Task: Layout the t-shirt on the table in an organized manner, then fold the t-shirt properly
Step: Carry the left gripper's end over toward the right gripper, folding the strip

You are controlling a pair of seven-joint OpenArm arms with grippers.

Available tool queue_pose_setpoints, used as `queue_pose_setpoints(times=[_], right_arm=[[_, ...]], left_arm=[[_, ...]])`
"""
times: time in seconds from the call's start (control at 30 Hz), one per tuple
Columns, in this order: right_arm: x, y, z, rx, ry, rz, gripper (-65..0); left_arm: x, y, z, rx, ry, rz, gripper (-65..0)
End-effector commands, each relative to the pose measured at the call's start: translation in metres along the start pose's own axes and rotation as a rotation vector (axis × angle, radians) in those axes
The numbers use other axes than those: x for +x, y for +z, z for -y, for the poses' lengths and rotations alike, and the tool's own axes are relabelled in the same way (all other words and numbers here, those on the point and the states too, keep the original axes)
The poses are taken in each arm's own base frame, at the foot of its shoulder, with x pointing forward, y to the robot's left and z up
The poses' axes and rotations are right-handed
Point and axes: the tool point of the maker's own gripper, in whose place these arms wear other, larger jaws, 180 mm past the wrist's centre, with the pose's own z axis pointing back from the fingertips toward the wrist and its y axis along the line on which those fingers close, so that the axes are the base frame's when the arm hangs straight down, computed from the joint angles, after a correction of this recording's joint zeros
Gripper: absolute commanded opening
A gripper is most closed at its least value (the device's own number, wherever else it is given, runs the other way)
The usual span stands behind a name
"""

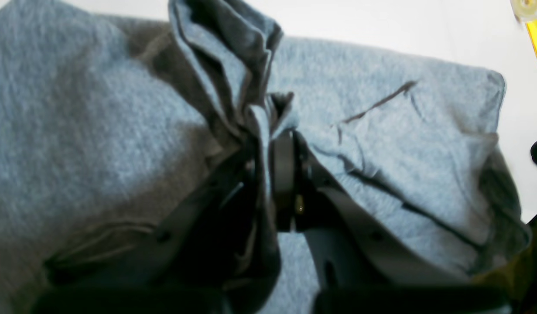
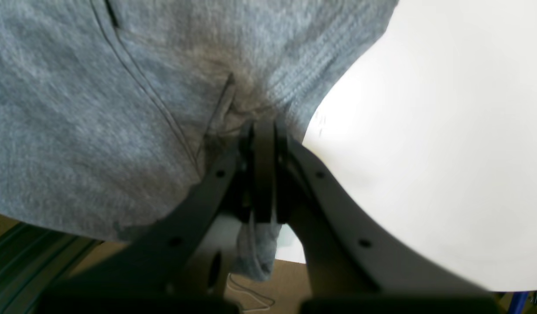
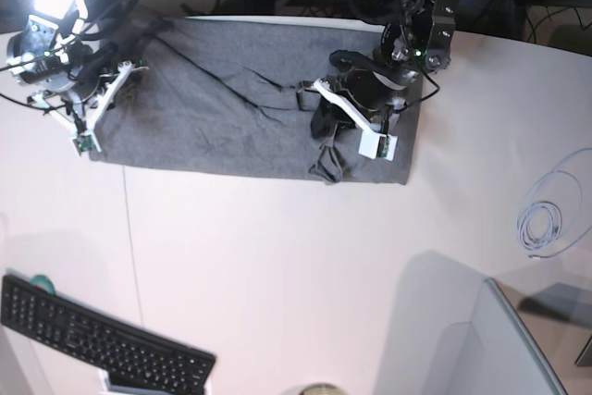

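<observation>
The left gripper [image 1: 268, 131] had its jaws pinched tight on a gathered fold of the heather-grey t-shirt [image 3: 231, 108], the bunched cloth standing up between them. The right gripper [image 2: 263, 131] was likewise clamped on the shirt's ribbed edge, a strip of cloth hanging below the jaws. The shirt lay spread across the far side of the white table [image 3: 305, 256], one gripper at each end. A black keyboard [image 3: 92, 335] sat at the near edge, a coiled cable [image 3: 541, 224] well apart.
</observation>
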Motion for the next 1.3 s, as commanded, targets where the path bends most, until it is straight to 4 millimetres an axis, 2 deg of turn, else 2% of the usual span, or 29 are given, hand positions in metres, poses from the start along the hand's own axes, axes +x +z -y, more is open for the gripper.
queue_pose_setpoints(times=[0.0, 0.1, 0.27, 1.27], right_arm=[[0.01, 0.004, 0.005, -0.013, 0.003, 0.035, -65.0], [0.01, 0.004, 0.005, -0.013, 0.003, 0.035, -65.0], [0.01, 0.004, 0.005, -0.013, 0.003, 0.035, -65.0], [0.01, 0.004, 0.005, -0.014, 0.003, 0.037, -65.0]], left_arm=[[0.016, -0.001, 0.01, -0.027, 0.0, 0.053, -65.0], [0.018, -0.001, 0.013, -0.032, -0.003, 0.06, -65.0], [0.015, -0.01, 0.036, -0.086, -0.036, 0.038, -65.0], [0.011, -0.009, 0.035, -0.087, -0.041, 0.026, -65.0]])
